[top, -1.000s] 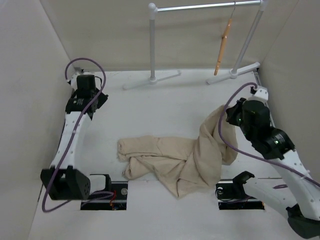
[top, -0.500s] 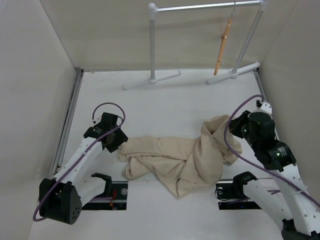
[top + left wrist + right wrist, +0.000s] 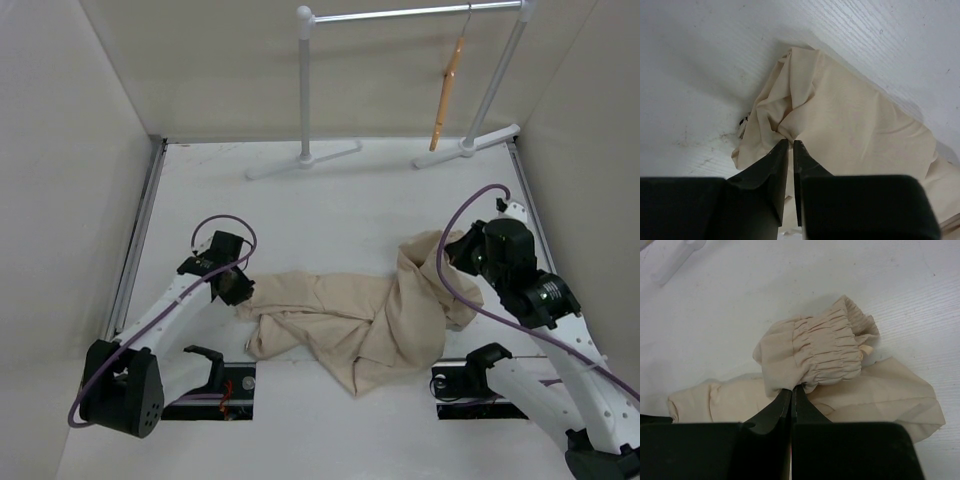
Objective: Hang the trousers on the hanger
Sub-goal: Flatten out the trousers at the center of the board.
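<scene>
The beige trousers lie crumpled on the white table between the two arms. My left gripper is shut on the trousers' left end; the left wrist view shows its fingertips pinching a fold of the cloth. My right gripper is shut on the gathered elastic waistband, holding the right end raised a little above the table. The orange wooden hanger hangs by its metal hook from the rack's bar at the back right, far from both grippers.
A white tubular clothes rack stands at the back, its feet on the table. Beige walls close in left, right and back. Two dark base slots sit at the near edge.
My left arm swung from the back left down to the trousers' left end and shut on it. My right gripper lowered with the waistband, letting the right end sag.
</scene>
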